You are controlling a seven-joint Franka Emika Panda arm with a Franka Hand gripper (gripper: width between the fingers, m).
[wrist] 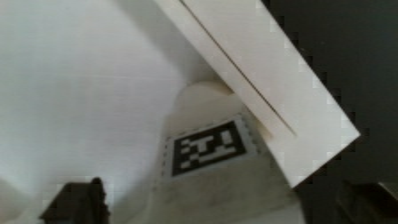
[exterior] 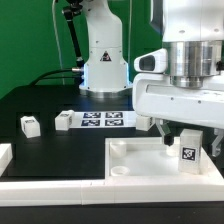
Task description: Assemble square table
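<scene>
The white square tabletop [exterior: 128,160] lies at the front with its raised rim up; its bare surface and rim [wrist: 267,80] fill the wrist view. A white block leg with a black-white tag [exterior: 187,157] stands upright at the tabletop's corner on the exterior view's right. My gripper [exterior: 190,143] straddles this leg from above. In the wrist view the tagged leg [wrist: 214,145] sits between the dark fingers [wrist: 75,203]. Both fingers stand apart from the leg, so the gripper [wrist: 210,208] is open. Two loose legs [exterior: 30,125] [exterior: 64,120] lie on the black table.
The marker board [exterior: 103,120] lies behind the tabletop, in front of the arm's base [exterior: 103,62]. Another small white block [exterior: 144,122] sits beside it. White border rails run along the front [exterior: 60,185] and the exterior view's left edge [exterior: 4,155].
</scene>
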